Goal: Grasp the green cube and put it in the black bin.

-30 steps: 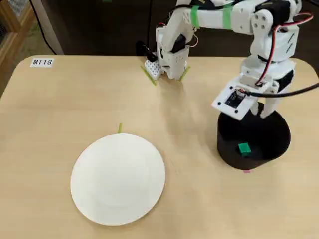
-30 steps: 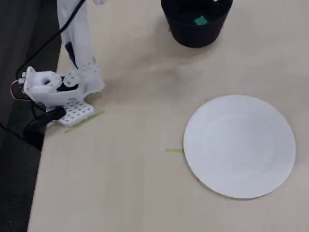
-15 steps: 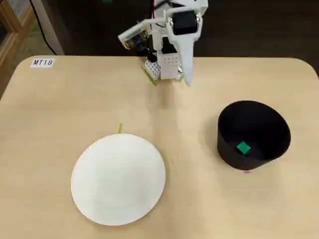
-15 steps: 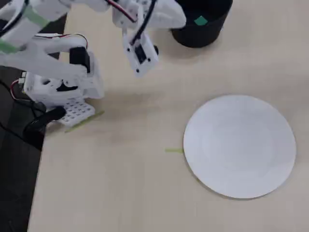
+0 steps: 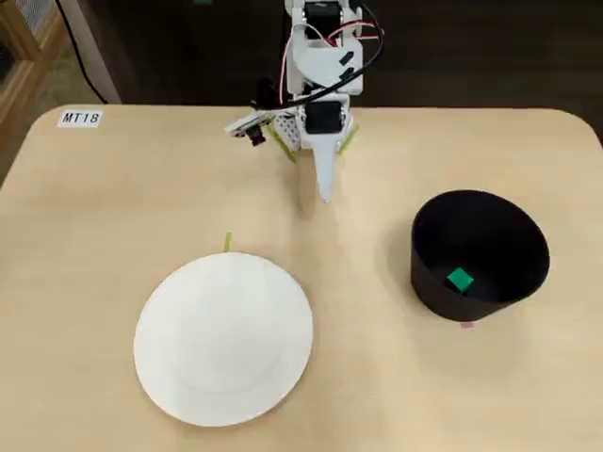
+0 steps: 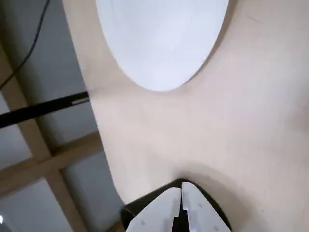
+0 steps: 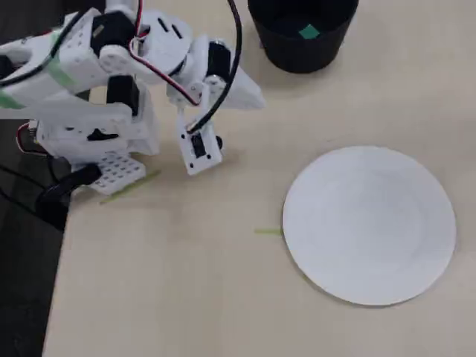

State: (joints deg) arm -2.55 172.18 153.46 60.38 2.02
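Observation:
The green cube (image 5: 460, 280) lies on the floor of the black bin (image 5: 435, 290) at the right of the table; in the other fixed view the cube (image 7: 309, 31) shows inside the bin (image 7: 297, 58) at the top edge. My gripper (image 5: 326, 191) is shut and empty. It is folded back close to the arm's base, well left of the bin in this view. In the wrist view the two white fingers (image 6: 181, 205) meet over the black bin. In the other fixed view the gripper (image 7: 253, 98) points toward the bin from below and left of it.
A large white plate (image 5: 223, 325) lies at the front left, also in the wrist view (image 6: 161, 38) and the other fixed view (image 7: 370, 223). A yellow-green tape strip (image 5: 227, 242) lies by its rim. A label "MT18" (image 5: 79, 119) sits at the back left corner.

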